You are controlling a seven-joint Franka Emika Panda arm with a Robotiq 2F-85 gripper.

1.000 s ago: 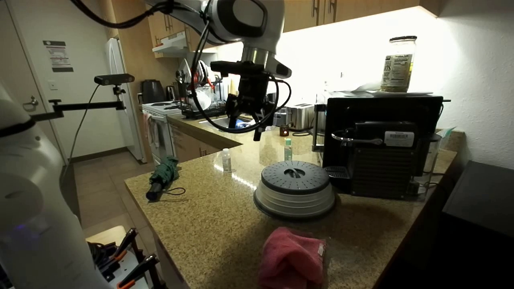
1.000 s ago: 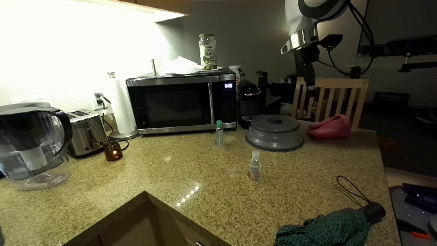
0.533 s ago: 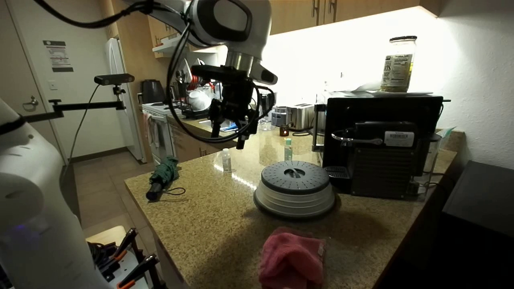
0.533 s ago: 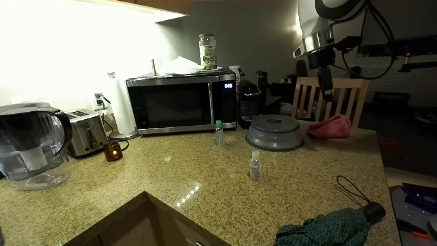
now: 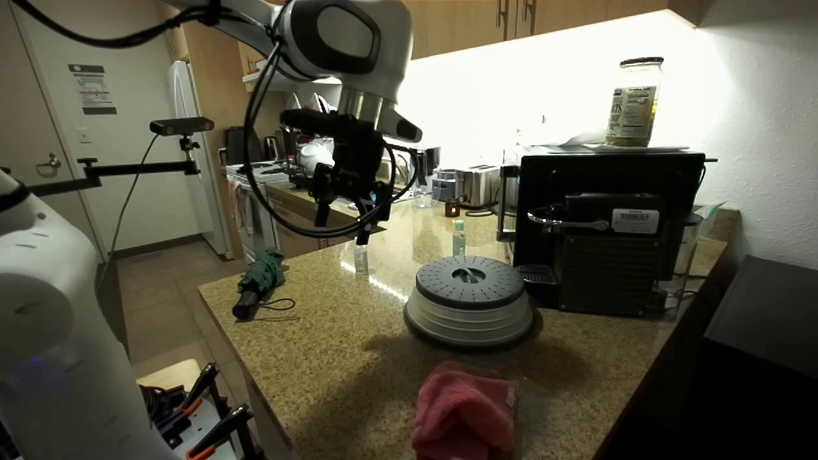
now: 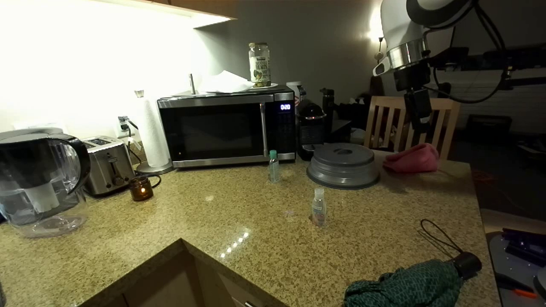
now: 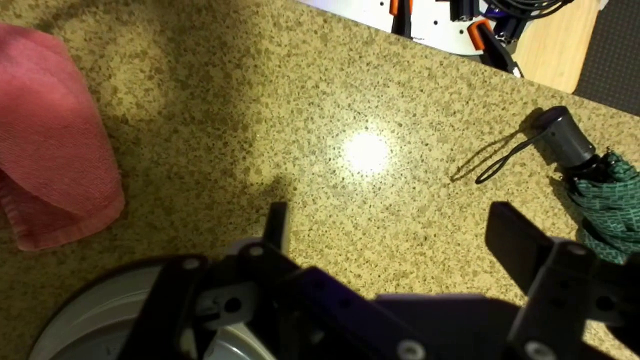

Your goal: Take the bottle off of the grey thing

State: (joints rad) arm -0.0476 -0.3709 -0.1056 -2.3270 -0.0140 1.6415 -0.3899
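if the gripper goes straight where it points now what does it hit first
Most likely the countertop, which the wrist view shows between the open jaws; how closely they would pass the grey thing is unclear.

There is one grey dome (image 5: 470,316). Near it stand one white-capped bottle (image 6: 319,211) and one green-capped bottle (image 6: 274,171), two small bottles in all. Just beside the dome is one coffee maker (image 5: 604,275); near the dome are one microwave (image 6: 217,134) and one pink cloth (image 5: 463,409). One tall glass jar (image 6: 259,66) stands higher than the dome. Well apart from the dome are one umbrella (image 5: 263,275), one paper towel roll (image 6: 152,132), one toaster (image 6: 111,170), one candle (image 6: 141,189) and one pitcher (image 6: 32,164). One gripper (image 5: 342,232), with two fingers (image 7: 517,245), hangs higher than the dome. Far beyond the dome, dishes (image 5: 316,155) crowd together, partly hidden, so I cannot fairly count them.
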